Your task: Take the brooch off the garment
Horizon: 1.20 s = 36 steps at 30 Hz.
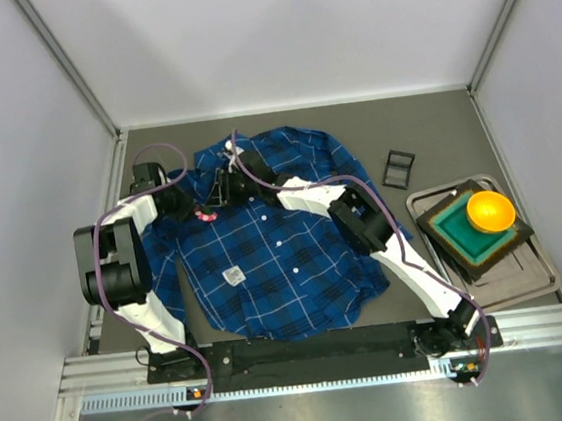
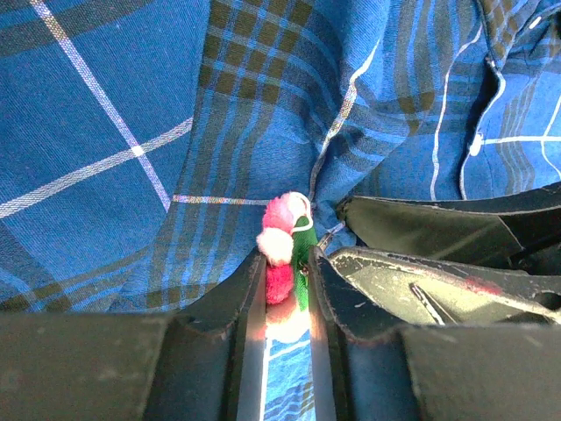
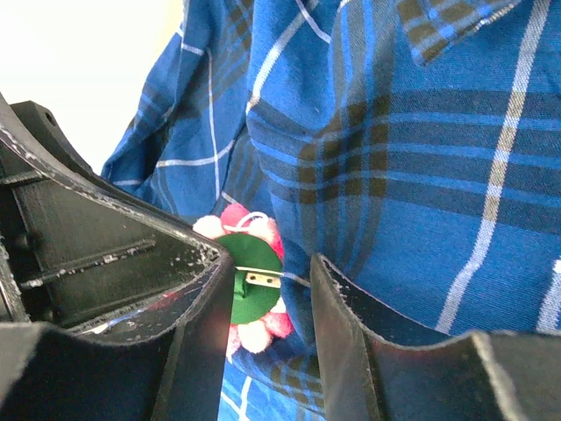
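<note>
Dark grey table top (image 1: 433, 124), matte, evenly lit. Pale white back wall (image 1: 282, 29) behind it. Matching white left wall (image 1: 8, 199) and right wall (image 1: 553, 122). Slim metal posts at both back corners: left post (image 1: 64, 62), right post (image 1: 507, 16). Silver slotted rail (image 1: 326, 347) along near edge. Brushed metal sheet (image 1: 333, 416) below rail. Soft diffuse light, faint shadows only.

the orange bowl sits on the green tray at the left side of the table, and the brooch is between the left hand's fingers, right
Not quite. The orange bowl sits on the green tray at the right side of the table, not the left, as the top external view shows. The rest holds: the brooch is between the left hand's fingers.
</note>
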Motion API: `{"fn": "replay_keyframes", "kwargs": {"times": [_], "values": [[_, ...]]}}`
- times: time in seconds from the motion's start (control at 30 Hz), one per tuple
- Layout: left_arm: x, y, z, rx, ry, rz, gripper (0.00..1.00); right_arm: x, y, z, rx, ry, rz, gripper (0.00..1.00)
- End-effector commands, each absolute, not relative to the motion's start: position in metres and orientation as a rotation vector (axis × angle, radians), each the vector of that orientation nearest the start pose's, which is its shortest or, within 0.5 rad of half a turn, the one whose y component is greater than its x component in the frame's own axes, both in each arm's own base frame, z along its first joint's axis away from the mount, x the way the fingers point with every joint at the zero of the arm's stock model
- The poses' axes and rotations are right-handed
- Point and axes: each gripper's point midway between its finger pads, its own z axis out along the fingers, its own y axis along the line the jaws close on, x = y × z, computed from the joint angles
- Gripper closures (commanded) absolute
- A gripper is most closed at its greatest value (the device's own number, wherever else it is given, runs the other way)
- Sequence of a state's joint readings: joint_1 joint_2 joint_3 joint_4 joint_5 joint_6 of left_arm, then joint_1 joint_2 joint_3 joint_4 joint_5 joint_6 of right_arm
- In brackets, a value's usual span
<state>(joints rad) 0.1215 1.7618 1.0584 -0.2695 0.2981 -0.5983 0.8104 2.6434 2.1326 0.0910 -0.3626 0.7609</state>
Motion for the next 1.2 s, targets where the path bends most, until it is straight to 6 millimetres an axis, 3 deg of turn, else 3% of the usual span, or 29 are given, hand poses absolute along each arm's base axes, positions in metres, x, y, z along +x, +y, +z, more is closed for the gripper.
{"fn": "replay_keyframes", "kwargs": {"times": [0.0, 0.3, 0.63, 0.73, 0.97, 1.17], "values": [[0.405, -0.025, 0.044, -0.748, 2.462, -0.548, 0.89, 0.42, 0.552, 0.1, -0.29, 2.141, 1.397, 0.59], [0.402, -0.031, 0.046, -0.701, 2.442, -0.591, 0.98, 0.414, 0.546, 0.116, -0.231, 2.127, 1.506, 0.66], [0.399, -0.04, 0.047, -0.618, 2.444, -0.569, 1.0, 0.411, 0.557, 0.091, -0.377, 2.127, 1.324, 0.73], [0.399, -0.046, 0.048, -0.555, 2.431, -0.541, 1.0, 0.411, 0.557, 0.09, -0.365, 2.154, 1.323, 0.75], [0.4, -0.048, 0.053, -0.446, 2.382, -0.421, 1.0, 0.403, 0.56, 0.11, -0.281, 2.171, 1.414, 0.74], [0.4, -0.045, 0.05, -0.453, 2.372, -0.404, 1.0, 0.404, 0.562, 0.092, -0.287, 2.208, 1.404, 0.72]]}}
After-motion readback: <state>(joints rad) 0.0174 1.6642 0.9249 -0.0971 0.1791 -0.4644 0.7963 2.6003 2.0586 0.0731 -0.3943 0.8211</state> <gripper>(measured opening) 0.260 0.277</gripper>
